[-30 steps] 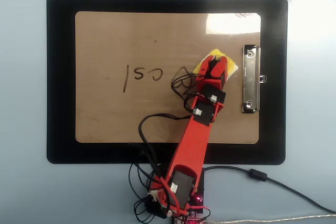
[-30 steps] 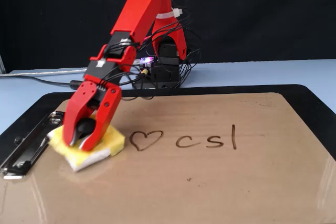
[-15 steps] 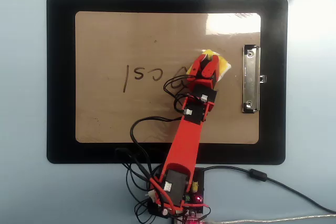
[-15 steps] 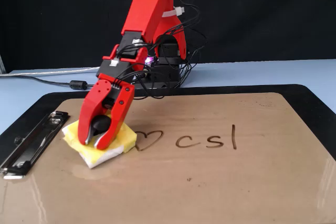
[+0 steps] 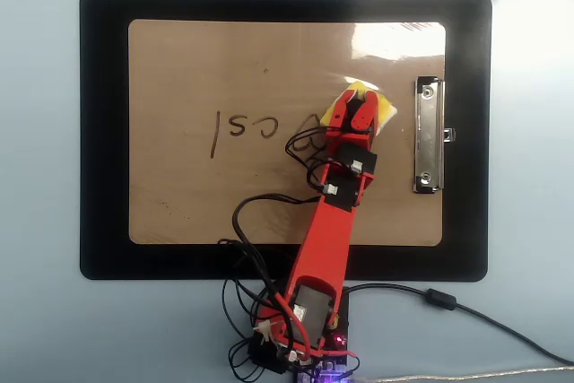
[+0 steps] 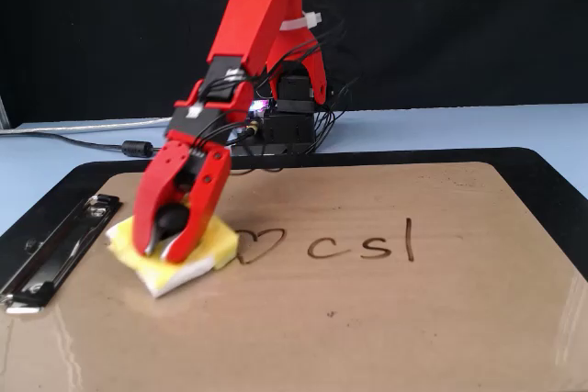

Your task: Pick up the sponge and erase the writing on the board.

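1. A pale blue table carries a black mat (image 5: 106, 132), and on the mat lies the board (image 6: 386, 319), brown and glossy, with a black backdrop behind it in the fixed view
2. At the far left of the fixed view the silver clip (image 6: 53, 250) lies flat along the board's edge, clear of everything else
3. Just beside it sits the sponge (image 6: 197, 259), yellow over a white underlayer, flat on the board; over the last second it has slid away from the clip toward the writing, then settled, its near corner now touching the heart (image 6: 260, 245)
4. That means the wipe has begun: the sponge is gripped and has reached the first stroke, yet the heart seems unsmudged, though part of it is hidden behind the sponge
5. The gripper (image 6: 168, 247) comes down steeply from above, its red jaws pinching the sponge's black knob (image 6: 169, 219); in the overhead view the gripper (image 5: 357, 114) covers most of the sponge (image 5: 384, 112)
6. The red arm (image 5: 330, 221) reaches out from its base at the board's long side, elbow raised and wrist bent down, leaning a little toward the clip side
7. To the right in the fixed view the rest of the writing (image 6: 363, 243), the letters "csl", stands untouched in one row, so nearly all the erasing is left
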